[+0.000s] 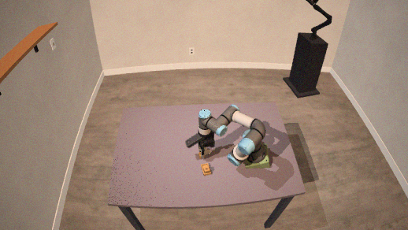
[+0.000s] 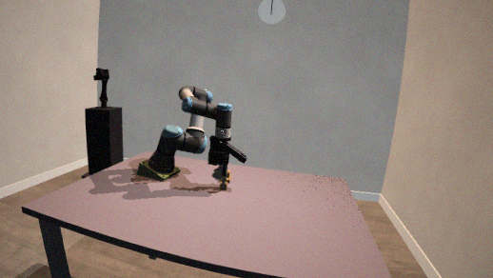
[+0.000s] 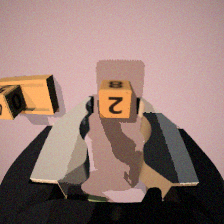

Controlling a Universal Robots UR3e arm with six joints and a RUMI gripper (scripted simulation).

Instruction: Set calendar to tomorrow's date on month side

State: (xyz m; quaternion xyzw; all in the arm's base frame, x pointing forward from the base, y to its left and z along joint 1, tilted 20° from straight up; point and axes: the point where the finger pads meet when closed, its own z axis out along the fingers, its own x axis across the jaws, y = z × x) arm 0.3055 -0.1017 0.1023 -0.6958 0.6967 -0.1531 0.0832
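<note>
An orange cube [image 3: 115, 106] stands between my gripper's fingertips in the wrist view. It shows a dark 2 on the face towards the camera and an 8 on the face beyond. My gripper [image 3: 115, 98] [image 1: 202, 153] [image 2: 224, 187] is open a little, with a narrow gap on each side of the cube, low at the table. The orange tray [image 3: 43, 88] [image 1: 208, 173] lies left of the gripper in the wrist view. The other cube [image 3: 7, 103] is at the tray, cut off by the picture's edge, with a 0 on one face. The tray's far end is out of the wrist view.
The arm's green base [image 1: 257, 162] [image 2: 158, 170] stands on the table [image 1: 157, 177] [image 2: 285, 228], right of the tray in the top view. A black pedestal [image 1: 308, 63] [image 2: 104, 138] with a small arm stands on the floor beyond the table.
</note>
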